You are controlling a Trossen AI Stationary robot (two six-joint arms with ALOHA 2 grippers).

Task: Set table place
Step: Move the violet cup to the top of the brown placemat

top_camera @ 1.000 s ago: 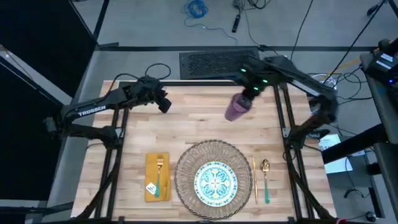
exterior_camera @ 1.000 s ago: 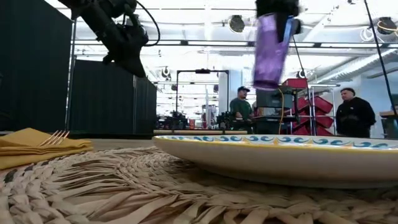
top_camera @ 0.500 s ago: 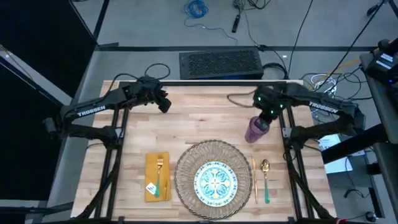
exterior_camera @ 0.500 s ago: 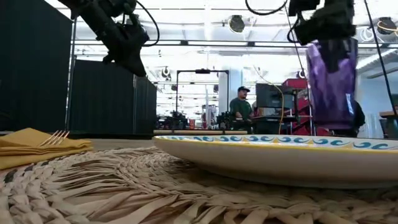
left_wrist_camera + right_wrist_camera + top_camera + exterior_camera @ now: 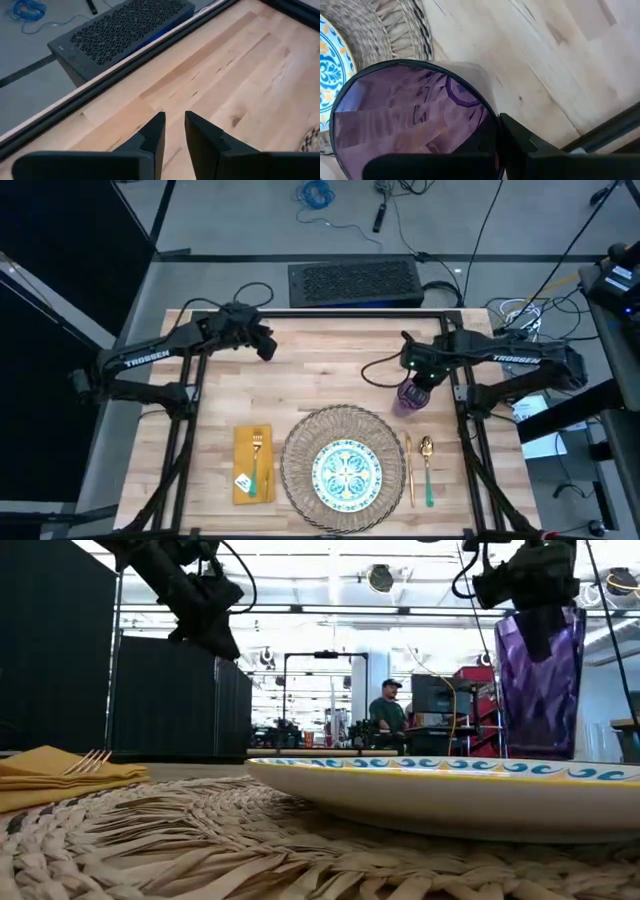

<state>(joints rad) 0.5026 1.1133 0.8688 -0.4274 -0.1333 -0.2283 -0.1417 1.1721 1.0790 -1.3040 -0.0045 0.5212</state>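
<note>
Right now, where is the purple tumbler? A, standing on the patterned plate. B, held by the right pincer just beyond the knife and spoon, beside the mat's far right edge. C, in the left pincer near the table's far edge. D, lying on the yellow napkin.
B: the high view shows the right pincer gripping the purple tumbler beyond the knife and spoon, next to the mat.
</note>
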